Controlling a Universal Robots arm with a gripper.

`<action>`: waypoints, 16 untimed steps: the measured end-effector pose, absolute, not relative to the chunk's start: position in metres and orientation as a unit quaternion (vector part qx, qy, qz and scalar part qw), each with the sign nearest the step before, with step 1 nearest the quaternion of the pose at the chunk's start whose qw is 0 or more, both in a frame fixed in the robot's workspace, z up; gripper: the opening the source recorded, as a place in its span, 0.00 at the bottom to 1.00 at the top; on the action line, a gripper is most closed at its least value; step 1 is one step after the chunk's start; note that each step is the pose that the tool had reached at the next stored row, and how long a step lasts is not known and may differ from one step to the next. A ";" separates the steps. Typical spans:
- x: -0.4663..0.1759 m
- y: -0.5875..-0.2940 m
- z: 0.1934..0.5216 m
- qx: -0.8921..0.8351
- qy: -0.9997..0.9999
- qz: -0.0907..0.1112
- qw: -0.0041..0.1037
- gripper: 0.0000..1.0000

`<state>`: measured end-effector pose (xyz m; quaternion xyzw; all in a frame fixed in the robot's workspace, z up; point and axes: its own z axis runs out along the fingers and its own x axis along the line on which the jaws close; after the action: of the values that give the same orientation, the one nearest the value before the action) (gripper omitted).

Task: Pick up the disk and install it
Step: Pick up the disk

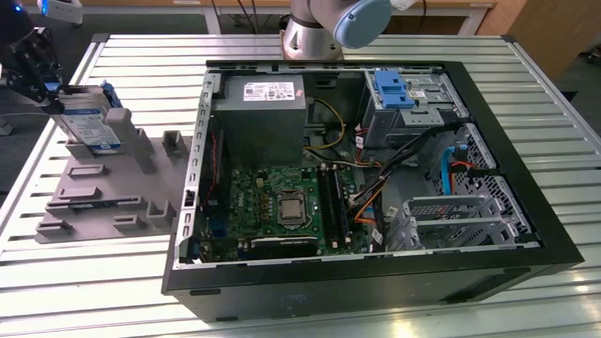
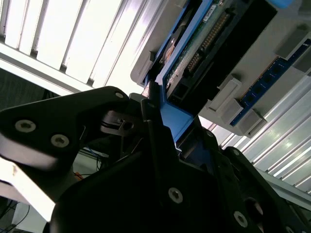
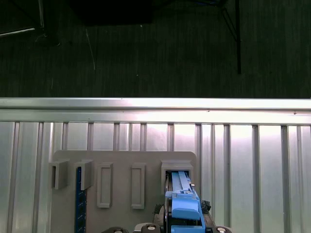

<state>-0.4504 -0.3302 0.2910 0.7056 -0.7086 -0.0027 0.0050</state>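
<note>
The tool (image 1: 45, 93) covers part of the disk (image 1: 94, 127).

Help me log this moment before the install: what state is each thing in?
disk: upright in the fixture block, not installed.
gripper: at the disk's top edge.
fixture block: holding the disk.
computer case: on its side, side panel off.

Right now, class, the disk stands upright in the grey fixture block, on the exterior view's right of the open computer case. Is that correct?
No, wrong side. The disk stands upright in the grey fixture block on the exterior view's left of the open computer case.
</note>
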 end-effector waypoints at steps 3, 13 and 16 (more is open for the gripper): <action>-0.450 -0.330 0.291 0.706 -0.709 -0.003 0.005 0.36; -0.450 -0.330 0.295 0.706 -0.709 -0.003 0.005 0.36; -0.450 -0.330 0.298 0.706 -0.709 -0.003 0.005 0.36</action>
<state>-0.4503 -0.3302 0.2980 0.7056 -0.7086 -0.0027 0.0050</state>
